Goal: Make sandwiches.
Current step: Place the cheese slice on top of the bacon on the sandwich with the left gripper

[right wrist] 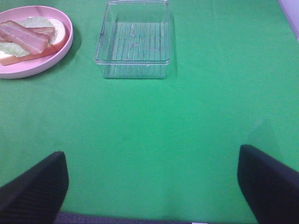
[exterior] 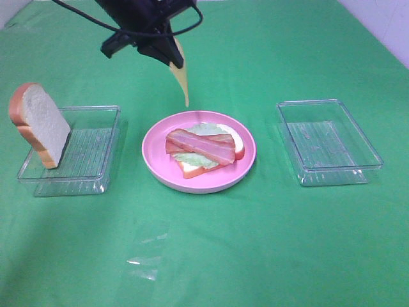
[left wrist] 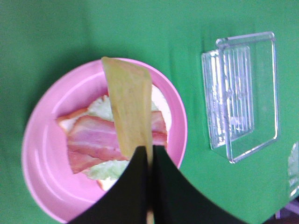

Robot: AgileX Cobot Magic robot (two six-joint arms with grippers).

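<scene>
A half-built sandwich (exterior: 203,148) lies on the pink plate (exterior: 156,167): a bread slice, pale lettuce and bacon strips (left wrist: 93,140) on top. My left gripper (exterior: 171,56) hangs above the plate's far edge, shut on a yellow cheese slice (exterior: 183,82) that dangles from it. In the left wrist view the cheese (left wrist: 128,107) hangs over the bacon, pinched at the left gripper (left wrist: 149,161). A second bread slice (exterior: 39,125) leans upright in the left clear tray (exterior: 89,160). My right gripper (right wrist: 152,186) is open over bare cloth, holding nothing.
An empty clear tray (exterior: 329,142) sits to the right of the plate, also seen as the tray (right wrist: 133,39) ahead of the right gripper. Green cloth covers the table. A small scrap of clear film (exterior: 144,262) lies near the front.
</scene>
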